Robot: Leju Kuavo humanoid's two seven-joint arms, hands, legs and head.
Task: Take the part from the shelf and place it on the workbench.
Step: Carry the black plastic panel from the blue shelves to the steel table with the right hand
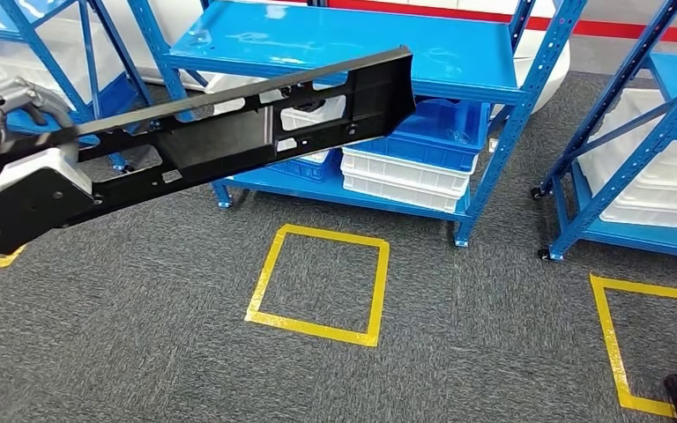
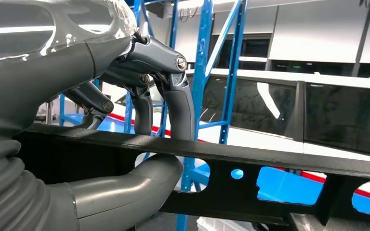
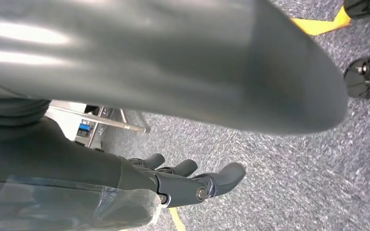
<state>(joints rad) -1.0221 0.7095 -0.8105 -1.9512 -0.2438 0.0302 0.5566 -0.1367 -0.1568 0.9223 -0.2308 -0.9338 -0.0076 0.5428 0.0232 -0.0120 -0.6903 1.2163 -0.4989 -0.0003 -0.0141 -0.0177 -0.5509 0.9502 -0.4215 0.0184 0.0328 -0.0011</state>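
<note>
A grey carpet floor (image 1: 458,352) marked with yellow tape squares (image 1: 317,284) carries a blue steel shelf rack (image 1: 353,44) on castors, whose lowest shelf holds stacked white crates (image 1: 401,176) and blue crates (image 1: 441,132).

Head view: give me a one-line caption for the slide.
Left hand carries the long black part above grey carpet, in front of a blue shelf holding white bins.
</note>
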